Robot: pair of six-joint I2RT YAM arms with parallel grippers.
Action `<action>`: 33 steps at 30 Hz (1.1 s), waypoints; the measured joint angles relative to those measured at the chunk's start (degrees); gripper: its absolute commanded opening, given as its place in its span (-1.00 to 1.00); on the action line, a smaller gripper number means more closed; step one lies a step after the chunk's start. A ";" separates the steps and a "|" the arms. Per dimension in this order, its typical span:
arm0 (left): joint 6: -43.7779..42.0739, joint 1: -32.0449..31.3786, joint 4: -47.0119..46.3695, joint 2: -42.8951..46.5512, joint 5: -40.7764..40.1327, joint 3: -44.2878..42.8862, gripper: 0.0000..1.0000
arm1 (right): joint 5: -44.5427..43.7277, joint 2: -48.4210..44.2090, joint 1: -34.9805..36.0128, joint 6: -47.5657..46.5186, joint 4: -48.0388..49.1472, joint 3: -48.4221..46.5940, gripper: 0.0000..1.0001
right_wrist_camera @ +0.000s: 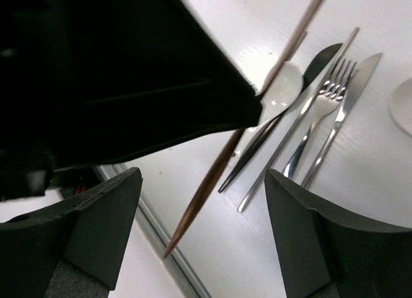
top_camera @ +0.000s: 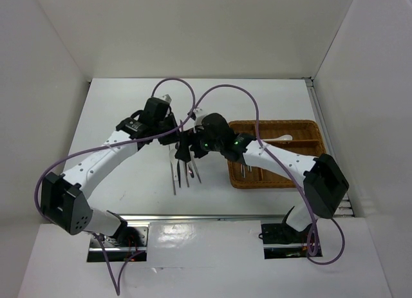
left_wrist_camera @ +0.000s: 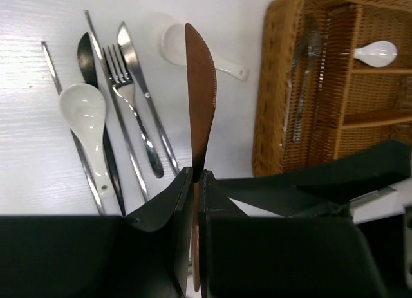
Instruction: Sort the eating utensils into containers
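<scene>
- While our left gripper (left_wrist_camera: pixel 196 182) pinches the brown knife (left_wrist_camera: pixel 200 85) near its middle, the blade juts out in the air over the loose cutlery (left_wrist_camera: pixel 119 73) on the table (left_wrist_camera: pixel 32 163), left of the tray (left_wrist_camera: pixel 267 118).
- Our right gripper (right_wrist_camera: pixel 203 204) stands with fingers spread, 1 on each side of it, not touching.
- We judge it stiff, thin, light and slick; it may swivel in a pinch.
- We would grip its flat faces, near mid-length.

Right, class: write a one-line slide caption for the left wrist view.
Left gripper holds a brown knife near loose cutlery, wicker tray at right.
</scene>
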State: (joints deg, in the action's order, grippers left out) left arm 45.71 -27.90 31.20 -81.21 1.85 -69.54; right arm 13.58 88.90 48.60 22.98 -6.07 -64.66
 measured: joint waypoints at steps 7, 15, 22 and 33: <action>1.25 0.00 -2.58 4.79 2.01 1.77 -0.66 | -3.41 0.50 -0.02 1.27 -0.13 -0.68 0.01; 1.99 0.04 -4.04 6.08 2.97 4.81 -0.23 | -4.85 3.43 -0.22 4.37 -1.03 -1.03 -1.00; 2.54 0.00 -1.09 6.08 -2.32 4.68 0.43 | -13.27 2.97 -3.08 10.27 -8.09 -0.98 -1.00; 2.43 8.26 0.85 3.91 -6.99 4.57 0.51 | -31.36 -13.88 -30.60 30.49 -22.43 3.45 -1.00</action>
State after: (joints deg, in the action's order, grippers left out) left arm 48.14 -19.64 32.05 -77.30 -5.15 -64.97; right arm -17.78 75.02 18.00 53.47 -28.49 -61.21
